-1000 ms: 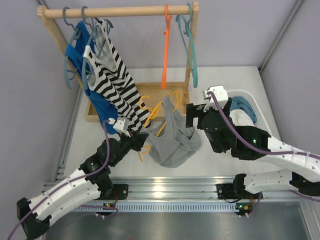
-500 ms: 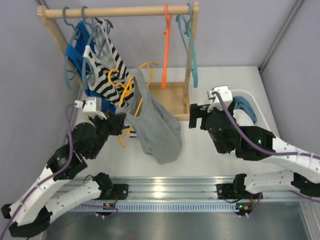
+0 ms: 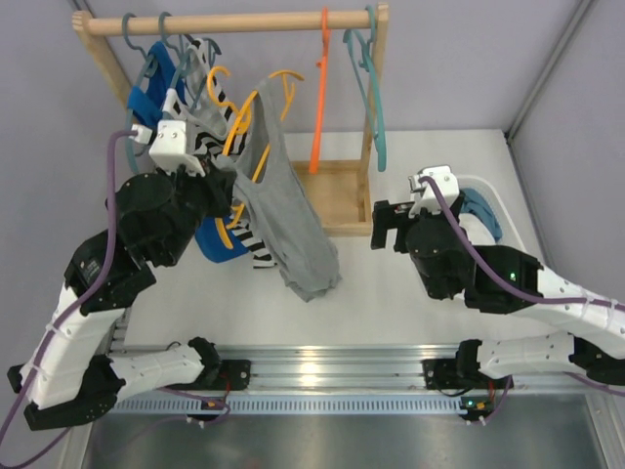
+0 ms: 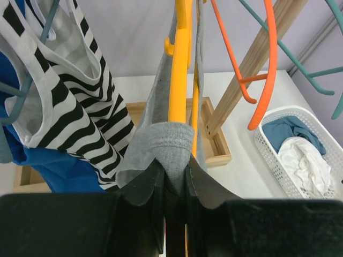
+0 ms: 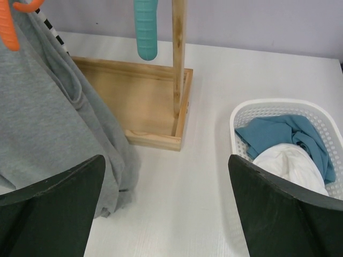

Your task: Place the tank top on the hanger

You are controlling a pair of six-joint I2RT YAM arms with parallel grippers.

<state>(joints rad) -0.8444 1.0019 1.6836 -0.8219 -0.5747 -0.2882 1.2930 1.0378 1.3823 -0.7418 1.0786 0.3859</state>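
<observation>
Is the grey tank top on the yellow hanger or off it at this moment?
On: the tank top hangs from the yellow hanger, both pinched by the left gripper.

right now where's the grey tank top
In the top view, left of centre, the tank top hangs on the yellow hanger, held by the left gripper, beside the striped top.

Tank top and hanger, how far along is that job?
Done: the tank top hangs draped over the hanger. In hand: the left gripper pinches fabric and hanger together, up near the rail; the right gripper is open and empty. Left: hooking the hanger onto the rail, then letting go.
</observation>
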